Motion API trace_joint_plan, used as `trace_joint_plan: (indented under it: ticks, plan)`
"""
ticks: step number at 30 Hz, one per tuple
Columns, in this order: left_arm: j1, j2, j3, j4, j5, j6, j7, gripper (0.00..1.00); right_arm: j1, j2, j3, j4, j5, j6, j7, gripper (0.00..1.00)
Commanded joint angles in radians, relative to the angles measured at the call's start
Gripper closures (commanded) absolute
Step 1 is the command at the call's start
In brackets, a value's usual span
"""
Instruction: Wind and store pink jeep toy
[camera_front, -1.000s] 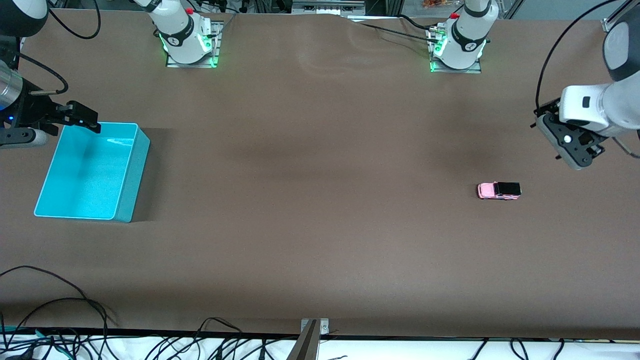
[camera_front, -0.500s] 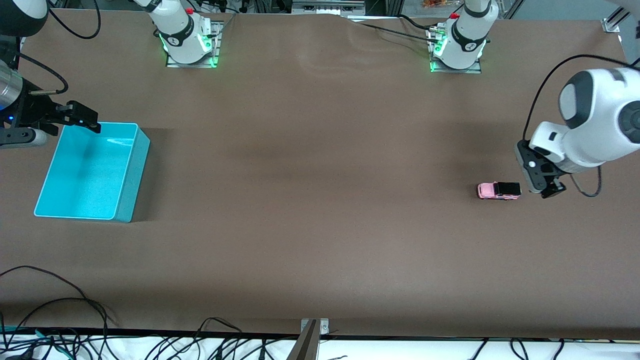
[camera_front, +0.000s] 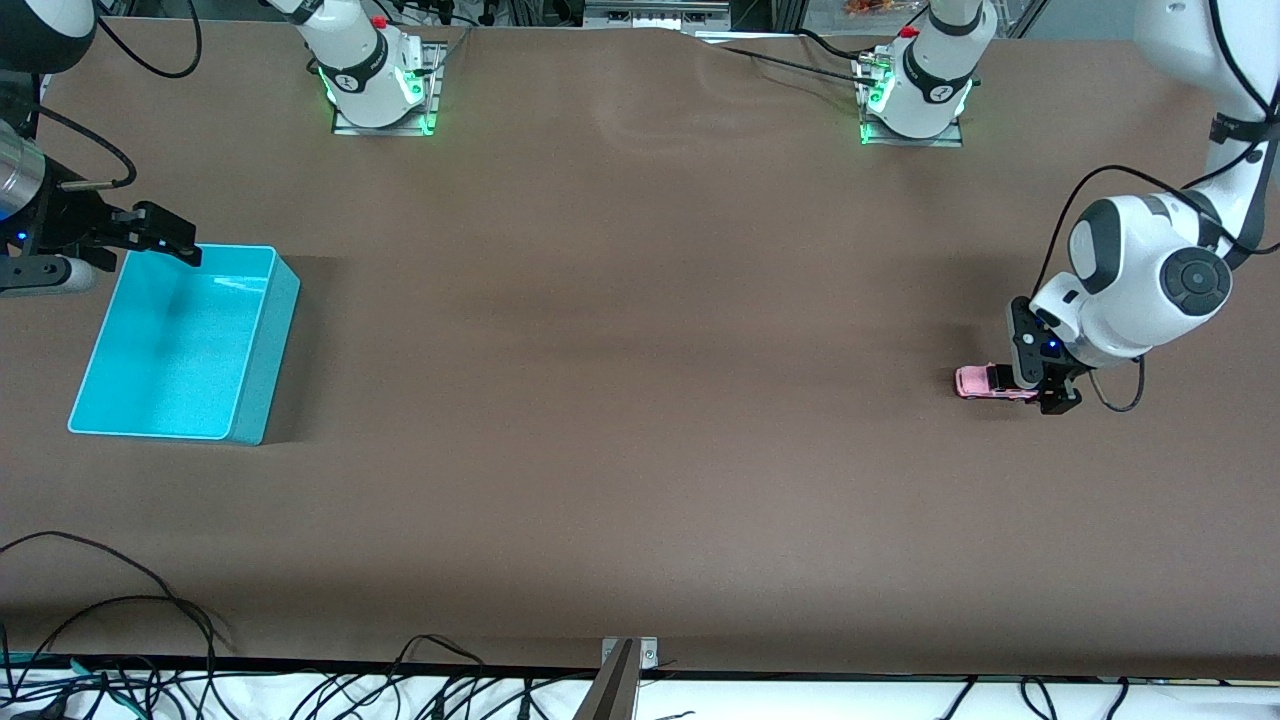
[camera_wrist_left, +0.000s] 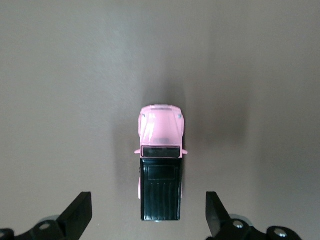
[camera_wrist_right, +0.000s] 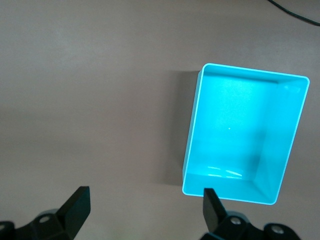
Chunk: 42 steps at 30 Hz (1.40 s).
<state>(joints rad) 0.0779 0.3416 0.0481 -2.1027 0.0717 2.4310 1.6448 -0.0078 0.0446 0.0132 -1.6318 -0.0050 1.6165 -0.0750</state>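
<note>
Descending since the earlier frame, the left end effector (camera_front: 1047, 392) now straddles the pink jeep toy (camera_front: 985, 382), fingers (camera_wrist_left: 79, 215) spread wide, toward the left arm's end of the surface (camera_front: 640, 400). Right end effector (camera_front: 165, 238) waits open over the turquoise bin (camera_front: 262, 380).

White rounded arm links (camera_front: 1150, 280), dark grey joint caps, black cables, green-lit bases (camera_front: 380, 95).

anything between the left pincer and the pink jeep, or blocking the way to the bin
Nothing visible. The left pincer hangs open right over the pink jeep toy, and only bare table lies between it and the turquoise bin.
</note>
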Motion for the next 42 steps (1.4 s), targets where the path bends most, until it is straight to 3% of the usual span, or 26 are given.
trace_joint_plan:
  ticks: [1, 19, 21, 24, 28, 33, 42]
  plan:
    - [0.011, 0.031, -0.008, 0.009, 0.016, 0.02, 0.05, 0.0, 0.002, 0.003, 0.002, 0.023, -0.007, -0.021, -0.002, 0.0]
    - [0.03, 0.102, -0.013, 0.001, 0.011, 0.088, 0.052, 0.03, 0.002, 0.003, 0.002, 0.023, -0.007, -0.02, -0.002, 0.0]
    - [0.03, 0.112, -0.013, 0.001, 0.011, 0.092, 0.052, 0.13, 0.002, 0.003, 0.002, 0.023, -0.007, -0.02, -0.002, 0.0]
    - [0.028, 0.117, -0.013, 0.003, 0.008, 0.094, 0.052, 0.43, 0.002, 0.003, 0.002, 0.023, -0.007, -0.02, -0.002, 0.0]
    - [0.019, 0.123, -0.013, 0.007, 0.007, 0.094, 0.05, 0.57, 0.002, 0.003, 0.002, 0.023, -0.007, -0.02, -0.002, 0.0]
    - [0.016, 0.123, -0.014, 0.013, 0.007, 0.094, 0.05, 1.0, 0.002, 0.003, 0.002, 0.023, -0.007, -0.021, -0.002, 0.0]
    - [0.019, 0.125, -0.014, 0.015, 0.007, 0.092, 0.052, 1.0, 0.002, 0.003, 0.002, 0.023, -0.007, -0.02, -0.002, 0.0]
